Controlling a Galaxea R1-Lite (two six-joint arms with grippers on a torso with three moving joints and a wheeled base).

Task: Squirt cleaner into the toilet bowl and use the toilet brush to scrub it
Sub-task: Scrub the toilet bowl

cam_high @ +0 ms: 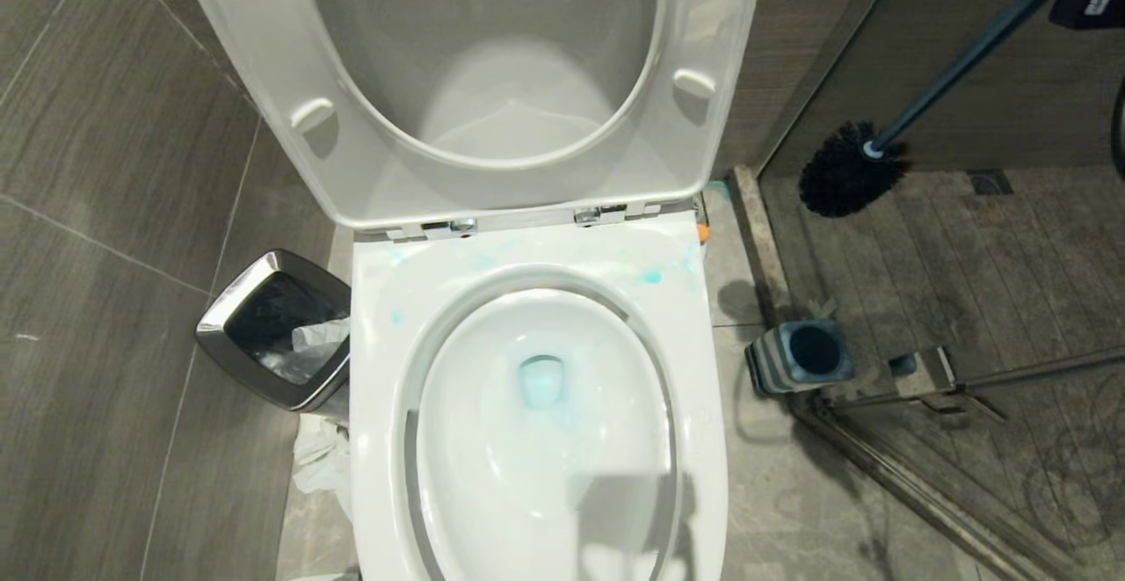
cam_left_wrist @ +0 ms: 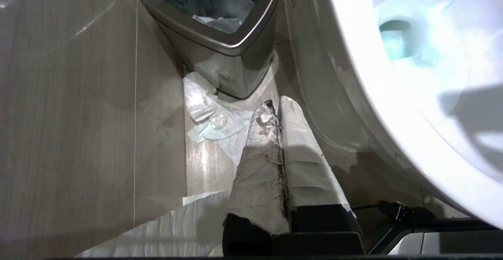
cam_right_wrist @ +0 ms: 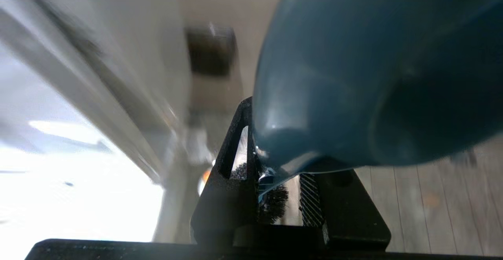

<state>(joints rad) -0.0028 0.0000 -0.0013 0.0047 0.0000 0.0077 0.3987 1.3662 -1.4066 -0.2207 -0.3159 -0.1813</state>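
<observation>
One toilet bowl [cam_high: 536, 405] stands open, its seat and lid [cam_high: 475, 80] tipped up behind it. The cleaner [cam_high: 538, 381] shows as several pale turquoise patches: a tint around the drain, and smears along the back of the flat rim.

One toilet brush [cam_high: 932, 80] is in the air to the right of the bowl, well apart from it. The right gripper [cam_right_wrist: 275, 197] has its black fingers [cam_right_wrist: 228, 181] closed narrowly on the brush handle, whose flattened teal end fills much of the right wrist view, while the black bristle head points away beyond the fingertips. In the head view only a dark corner of that arm is visible at the top edge, so the grip itself is cut off there.

One square grey-blue holder [cam_high: 800, 357] sits on the floor below the bristles. One chrome-rimmed bin [cam_high: 277, 326] stands at the bowl's other side, with crumpled white plastic [cam_left_wrist: 204, 110] beside it.

The left gripper [cam_left_wrist: 275, 108] is parked low beside the bowl's outer wall, its two white-wrapped fingers [cam_left_wrist: 259, 165] pressed together on nothing, tips toward the bin. The right wrist view's background is blurred.
</observation>
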